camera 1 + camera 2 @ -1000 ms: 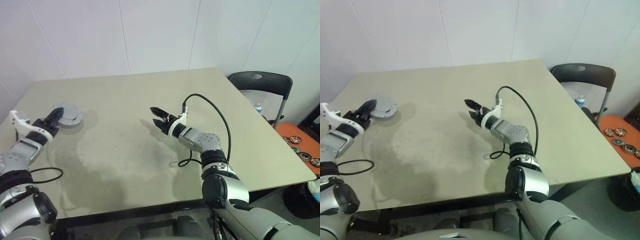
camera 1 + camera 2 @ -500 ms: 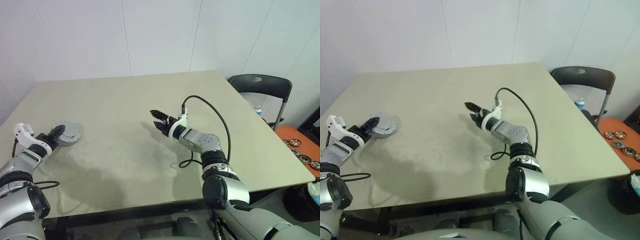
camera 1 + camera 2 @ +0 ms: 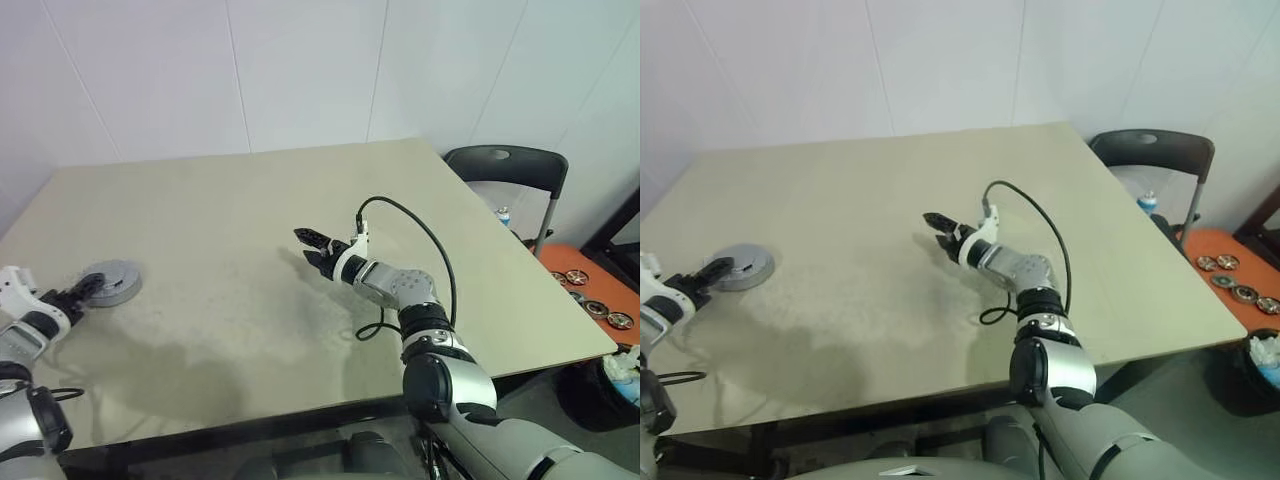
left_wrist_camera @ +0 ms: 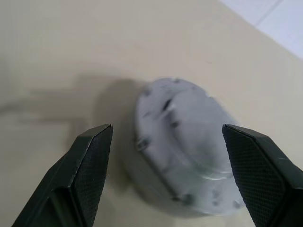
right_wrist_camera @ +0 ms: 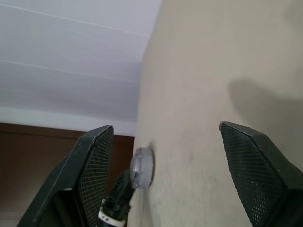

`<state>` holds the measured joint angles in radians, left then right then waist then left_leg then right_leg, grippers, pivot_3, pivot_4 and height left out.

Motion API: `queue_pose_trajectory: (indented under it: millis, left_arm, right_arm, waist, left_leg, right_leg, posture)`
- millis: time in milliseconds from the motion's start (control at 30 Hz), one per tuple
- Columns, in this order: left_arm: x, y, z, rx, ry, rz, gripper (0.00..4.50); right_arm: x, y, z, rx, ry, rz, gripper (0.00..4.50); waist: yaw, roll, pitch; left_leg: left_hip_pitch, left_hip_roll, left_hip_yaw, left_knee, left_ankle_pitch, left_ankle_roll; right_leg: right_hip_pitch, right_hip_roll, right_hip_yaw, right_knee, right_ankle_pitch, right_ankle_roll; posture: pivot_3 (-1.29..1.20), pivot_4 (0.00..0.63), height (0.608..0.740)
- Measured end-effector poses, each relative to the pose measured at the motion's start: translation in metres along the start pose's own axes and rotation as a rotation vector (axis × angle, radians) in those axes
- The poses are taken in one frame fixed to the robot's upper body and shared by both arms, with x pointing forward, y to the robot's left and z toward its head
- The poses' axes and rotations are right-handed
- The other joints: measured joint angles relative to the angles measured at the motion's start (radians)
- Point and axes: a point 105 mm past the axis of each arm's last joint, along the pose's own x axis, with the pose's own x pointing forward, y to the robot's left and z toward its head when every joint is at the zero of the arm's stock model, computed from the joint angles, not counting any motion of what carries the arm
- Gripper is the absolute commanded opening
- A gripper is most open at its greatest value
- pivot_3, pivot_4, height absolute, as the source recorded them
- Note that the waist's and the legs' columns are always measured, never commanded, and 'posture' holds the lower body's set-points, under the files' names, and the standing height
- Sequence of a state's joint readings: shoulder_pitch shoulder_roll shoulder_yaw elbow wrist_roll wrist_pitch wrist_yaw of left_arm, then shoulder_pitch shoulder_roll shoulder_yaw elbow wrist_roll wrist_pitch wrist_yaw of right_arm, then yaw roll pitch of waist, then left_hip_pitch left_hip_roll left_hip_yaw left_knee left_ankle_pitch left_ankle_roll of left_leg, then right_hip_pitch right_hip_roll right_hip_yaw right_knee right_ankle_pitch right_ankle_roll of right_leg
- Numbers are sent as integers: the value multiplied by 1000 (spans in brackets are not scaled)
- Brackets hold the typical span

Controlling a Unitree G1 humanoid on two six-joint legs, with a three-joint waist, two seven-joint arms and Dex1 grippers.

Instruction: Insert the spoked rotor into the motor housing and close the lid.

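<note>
Grey lid [image 3: 112, 282] on beige table [image 3: 250, 200]

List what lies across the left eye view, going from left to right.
Left claw → round grey ridged lid → right claw → looping black cable → dark folding chair → small round metal parts on the orange surface.

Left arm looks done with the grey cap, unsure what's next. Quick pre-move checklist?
1. lid lying flat on the table, near its left edge: ok.
2. left gripper open, fingers apart from the lid in the left wrist view: ok.
3. right gripper open and holding nothing, above mid-table: ok.
4. Lid fully seated on what lies beneath it: cannot tell.
5. Spoked rotor inside, under the lid: cannot tell, hidden.
6. Right arm's cable hangs free of the lid: ok.
</note>
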<state>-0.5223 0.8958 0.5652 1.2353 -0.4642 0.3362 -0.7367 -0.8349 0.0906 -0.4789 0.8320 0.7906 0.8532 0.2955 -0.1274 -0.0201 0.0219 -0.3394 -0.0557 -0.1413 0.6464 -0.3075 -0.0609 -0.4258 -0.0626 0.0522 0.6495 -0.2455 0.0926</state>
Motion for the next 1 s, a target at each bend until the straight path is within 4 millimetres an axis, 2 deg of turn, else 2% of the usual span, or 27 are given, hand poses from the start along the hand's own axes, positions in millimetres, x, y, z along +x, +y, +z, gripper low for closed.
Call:
queue_pose_trajectory:
  millis: [200,367,467,600,633,667,700,733,767,833,900,1000]
  left_arm:
    - [-24,18,22,54,-22,27,3938]
    - [-24,6,28,102,-5,-65,3938]
    - [-14,-26,32,212,36,-221,3938]
    - [0,-88,37,357,64,-463,3938]
    - [1,-92,37,366,68,-477,3938]
    - [1,-114,39,417,72,-559,3938]
    - [1,-154,35,505,104,-691,3938]
    - [-2,-180,27,555,125,-791,3938]
    - [-7,-203,19,617,149,-878,3938]
    - [-16,-233,4,679,179,-1010,3938]
    - [-25,-253,-14,711,218,-1114,3938]
    - [-34,-261,-40,735,280,-1197,3938]
  right_arm:
    - [0,-1,-5,9,17,8,3738]
    - [-4,12,-5,-35,52,73,3738]
    - [-10,26,-2,-118,92,122,3738]
    - [-24,44,7,-303,161,169,3738]
    - [-25,45,8,-314,167,172,3738]
    - [-27,58,10,-381,189,202,3738]
    - [-37,66,12,-566,259,217,3738]
    - [-41,71,12,-684,301,221,3738]
    - [-44,79,8,-834,356,247,3738]
    - [-46,91,-5,-1021,450,326,3738]
    - [-51,88,-17,-1196,554,363,3738]
    - [-60,69,-31,-1381,685,395,3738]
  waist:
    - [6,2,1]
    - [8,2,1]
    - [11,1,1]
    - [10,1,1]
    - [10,1,1]
    - [3,-1,-1]
    - [2,0,0]
    - [7,1,0]
    - [7,1,1]
    - [1,1,0]
    - [-1,1,1]
    - [6,1,1]
  left_leg:
    - [0,0,0,0,0,0]
    - [0,-1,-1,1,0,0]
    - [0,-1,-1,1,0,0]
    - [-1,0,0,1,0,0]
    - [-1,0,0,1,0,0]
    - [0,0,0,0,0,0]
    - [-2,0,0,1,0,1]
    - [-2,0,0,1,-1,2]
    - [-2,-1,0,1,-1,2]
    - [-1,0,2,1,-2,3]
    - [-1,0,3,1,-2,3]
    - [0,0,2,1,-2,3]
  right_leg:
    - [0,0,0,0,0,0]
    - [1,0,-1,0,0,0]
    - [1,0,-1,0,0,0]
    - [1,0,-1,-1,0,0]
    - [1,0,-1,-1,0,0]
    - [1,0,0,-1,0,0]
    - [-1,0,-1,-1,0,0]
    - [-1,-1,-1,-1,0,0]
    - [-1,-1,-1,-2,0,1]
    - [-1,-1,0,-2,-1,1]
    - [-1,0,0,-2,-1,1]
    - [0,0,-1,-2,-1,1]
  posture:
    - [0,0,740]
    - [0,0,740]
    - [0,0,740]
    - [0,0,740]
    - [0,0,740]
    - [0,0,740]
    - [0,0,740]
    - [0,0,740]
    - [0,0,740]
    - [0,0,740]
    - [0,0,740]
    - [0,0,740]
